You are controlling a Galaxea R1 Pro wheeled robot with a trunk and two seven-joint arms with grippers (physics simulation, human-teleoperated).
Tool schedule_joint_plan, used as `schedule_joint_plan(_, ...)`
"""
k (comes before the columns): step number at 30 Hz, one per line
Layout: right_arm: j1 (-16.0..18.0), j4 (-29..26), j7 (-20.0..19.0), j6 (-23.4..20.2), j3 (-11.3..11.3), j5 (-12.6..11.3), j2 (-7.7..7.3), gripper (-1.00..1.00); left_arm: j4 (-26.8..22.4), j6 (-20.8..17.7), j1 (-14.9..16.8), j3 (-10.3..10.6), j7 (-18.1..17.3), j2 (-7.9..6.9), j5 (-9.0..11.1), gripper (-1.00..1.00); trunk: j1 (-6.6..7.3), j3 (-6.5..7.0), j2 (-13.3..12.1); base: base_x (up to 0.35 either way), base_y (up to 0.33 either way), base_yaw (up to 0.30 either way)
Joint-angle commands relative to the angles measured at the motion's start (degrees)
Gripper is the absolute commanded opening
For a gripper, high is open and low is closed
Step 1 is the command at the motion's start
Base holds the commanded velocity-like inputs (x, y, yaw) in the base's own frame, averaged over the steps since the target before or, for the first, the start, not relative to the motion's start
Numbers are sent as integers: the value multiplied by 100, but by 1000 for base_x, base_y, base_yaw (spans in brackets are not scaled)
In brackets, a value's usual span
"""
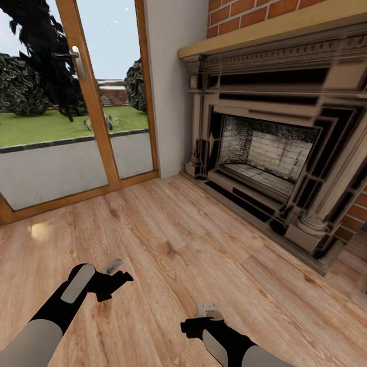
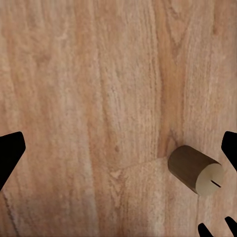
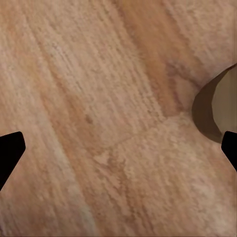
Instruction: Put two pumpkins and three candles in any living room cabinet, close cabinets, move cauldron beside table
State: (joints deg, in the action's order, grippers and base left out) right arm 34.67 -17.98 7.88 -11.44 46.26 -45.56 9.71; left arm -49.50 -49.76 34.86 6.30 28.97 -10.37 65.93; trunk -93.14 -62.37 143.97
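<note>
One candle stands on the light wood plank floor point(image 1: 168, 239) of the living room. The candle point(image 1: 112, 265) stands upright. In the left wrist view that candle point(image 2: 195, 170) stands near one fingertip point(image 2: 230, 148), and the left gripper point(image 2: 118, 153) is open with only bare floor between its fingers. The same candle point(image 1: 206, 308) sits right beside my right gripper point(image 1: 191, 326). In the right wrist view this candle point(image 3: 222, 106) shows partly at the frame's edge, outside the open right gripper point(image 3: 118, 153). The pumpkins, cauldron and cabinet are out of view.
A stone-coloured fireplace surround point(image 1: 265, 148) with a red brick chimney point(image 1: 244, 12) stands at the right. A wood-framed glass door point(image 1: 97, 102) onto a garden fills the back left, with a pale wall strip point(image 1: 171, 86) between them.
</note>
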Motion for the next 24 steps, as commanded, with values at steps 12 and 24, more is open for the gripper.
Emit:
schedule_joint_plan(12, 5, -105, 61, -542, 30, -43, -30, 100, -7, 5, 3, 20, 56, -7, 60, 100, 1, -5, 2, 1, -2, 0)
schedule_joint_plan(24, 5, -78, 915, -605, -748, -18, -73, 100, -7, 5, 3, 72, 56, -8, 60, 100, 1, -5, 2, 0, 0, 0)
